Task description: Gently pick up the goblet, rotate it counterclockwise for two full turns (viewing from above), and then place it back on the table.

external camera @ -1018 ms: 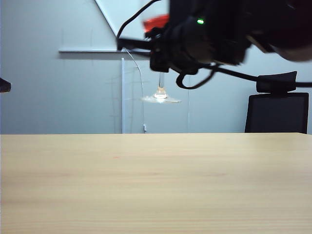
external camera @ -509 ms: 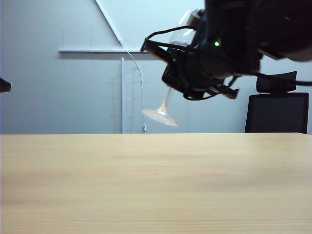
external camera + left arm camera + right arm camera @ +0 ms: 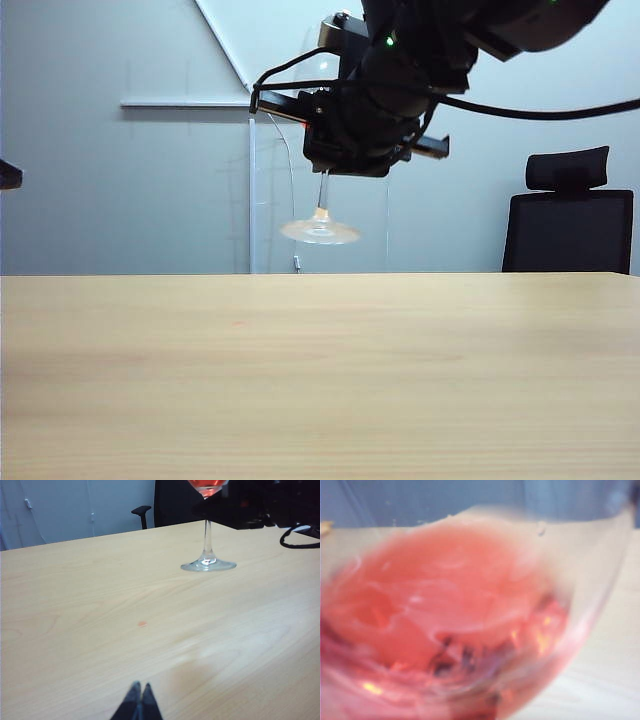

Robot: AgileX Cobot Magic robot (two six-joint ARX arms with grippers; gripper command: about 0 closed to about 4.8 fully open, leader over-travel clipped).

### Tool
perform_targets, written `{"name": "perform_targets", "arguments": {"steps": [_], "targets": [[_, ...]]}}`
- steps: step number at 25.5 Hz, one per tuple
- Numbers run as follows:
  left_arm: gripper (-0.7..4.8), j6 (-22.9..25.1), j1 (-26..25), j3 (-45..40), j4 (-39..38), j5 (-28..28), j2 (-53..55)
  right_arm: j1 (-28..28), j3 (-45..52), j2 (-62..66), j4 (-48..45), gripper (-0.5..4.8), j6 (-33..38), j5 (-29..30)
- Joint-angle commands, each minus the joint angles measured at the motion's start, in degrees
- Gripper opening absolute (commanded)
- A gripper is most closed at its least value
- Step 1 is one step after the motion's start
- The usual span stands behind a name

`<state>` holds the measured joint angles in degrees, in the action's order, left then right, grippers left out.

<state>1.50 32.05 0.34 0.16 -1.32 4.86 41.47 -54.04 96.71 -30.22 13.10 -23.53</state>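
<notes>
Nearest, the left gripper [image 3: 139, 700] rests pinched together low over the table [image 3: 320, 380]. Farther off, at twelve o'clock, the right gripper [image 3: 345, 150] is clamped on the goblet [image 3: 321, 228], airborne, upright again after tilting a moment ago; I'd guess the swirling is under way.

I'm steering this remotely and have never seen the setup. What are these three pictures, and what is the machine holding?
It is a robot with two arms, each ending in a two-finger tool. The exterior view looks across the table from a fixed camera. There the right tool holds the goblet by its stem, lifted clear of the wood.

The left wrist view comes from a camera on the left arm. Its own tool is shut and empty, low over the table, and it sees the goblet's foot and stem from the side.

The right wrist view sits right against the goblet's bowl, so it shows mostly blurred red liquid.
</notes>
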Motion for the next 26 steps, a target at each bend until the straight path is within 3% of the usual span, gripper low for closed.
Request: {"name": "perform_targets", "arguments": {"steps": [1,7,9,17,26], "targets": [[-0.05,0.02,0.0,0.17,0.7,0.04,-0.81,1.42,-1.27,-0.57,-1.66,-0.02,-8.76,-4.39],[-0.05,0.02,0.0,0.17,0.7,0.04,-1.42,5.97,-1.14,-0.57,-1.7,-0.02,-26.88,-12.22],[-0.05,0.02,0.0,0.17,0.7,0.04,-1.42,6.47,-1.05,-0.57,-1.7,-0.02,-28.33,-12.55],[-0.05,0.02,0.0,0.17,0.68,0.04,-1.42,8.33,3.34,-0.66,-10.34,-0.02,-25.77,-11.37],[-0.05,0.02,0.0,0.17,0.68,0.04,-1.44,8.94,13.44,-1.05,-29.44,-0.02,-11.1,-3.34]]}}
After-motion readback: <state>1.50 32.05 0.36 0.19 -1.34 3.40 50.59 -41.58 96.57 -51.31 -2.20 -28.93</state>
